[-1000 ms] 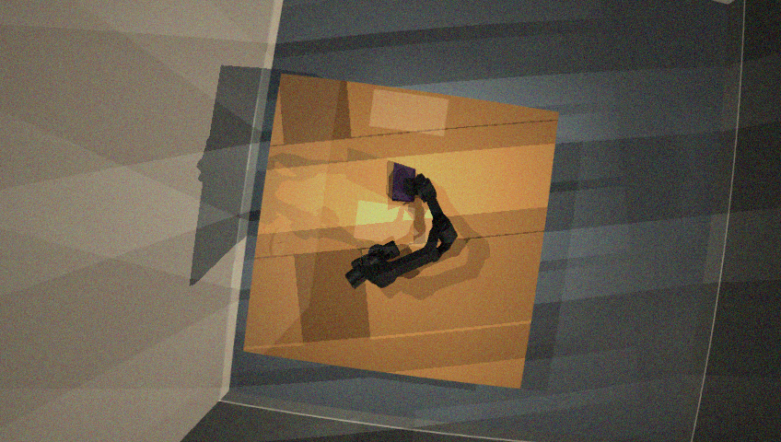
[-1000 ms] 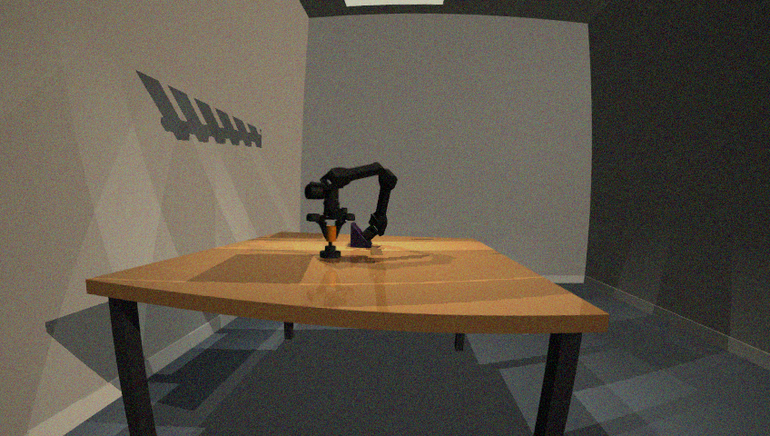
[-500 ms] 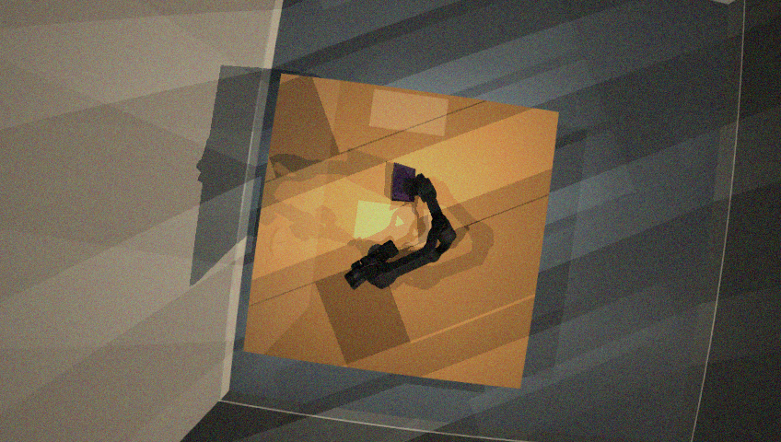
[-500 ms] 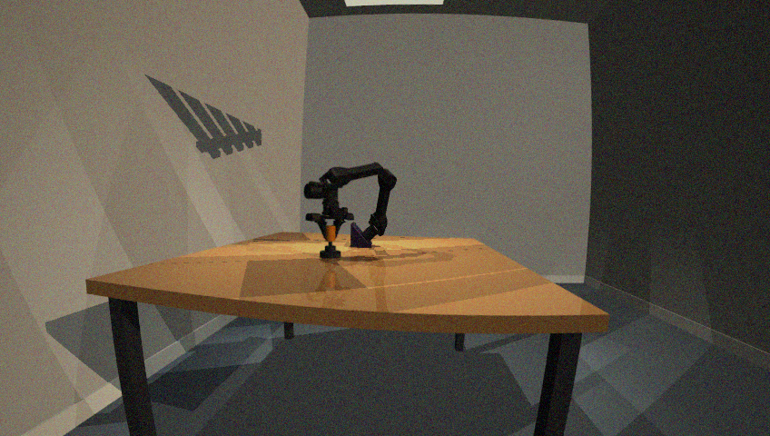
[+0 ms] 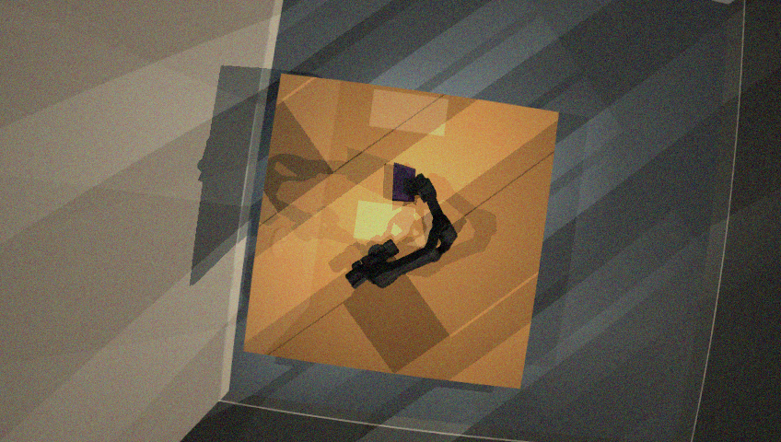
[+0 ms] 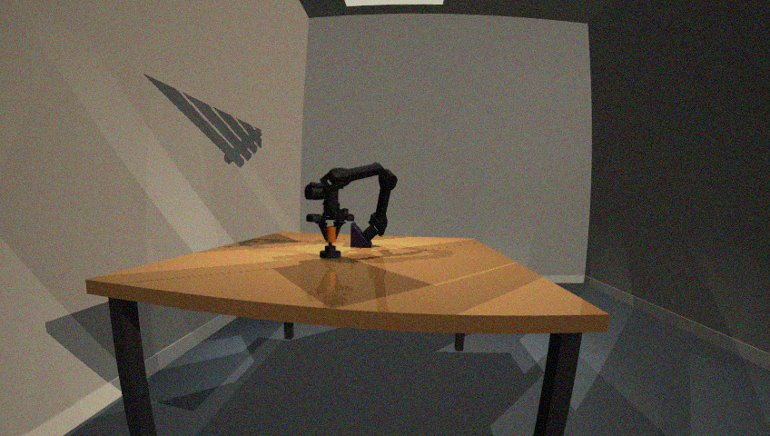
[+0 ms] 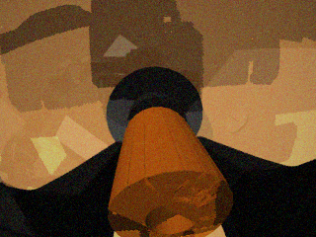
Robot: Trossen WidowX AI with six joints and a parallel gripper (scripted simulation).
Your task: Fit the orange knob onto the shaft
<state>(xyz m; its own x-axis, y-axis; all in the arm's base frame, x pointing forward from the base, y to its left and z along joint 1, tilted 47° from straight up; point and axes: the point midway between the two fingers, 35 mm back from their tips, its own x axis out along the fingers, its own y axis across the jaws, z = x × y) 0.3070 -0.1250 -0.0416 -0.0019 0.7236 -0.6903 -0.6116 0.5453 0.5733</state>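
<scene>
The orange knob [image 6: 331, 233] [image 7: 160, 153] is upright between the fingers of my gripper [image 6: 330, 237] [image 7: 158, 146], which is shut on it. The round dark pedestal [image 6: 330, 252] [image 7: 155, 81] stands on the table [image 5: 482, 328] [image 6: 459, 297] under the knob. In the exterior view the knob is above the pedestal's wide base, with a narrower dark part between them. In the wrist view the knob's far end overlaps the pedestal's middle. The shaft cannot be told apart from the dark parts there, and its flat side is hidden. The top view does not show the knob.
A dark purple wedge-shaped block [image 5: 402, 182] [image 6: 357, 237] stands beside the arm's base. The arm [image 5: 441, 232] [image 6: 384, 189] bends from there over to the pedestal. Patchy light and shadows cross the table.
</scene>
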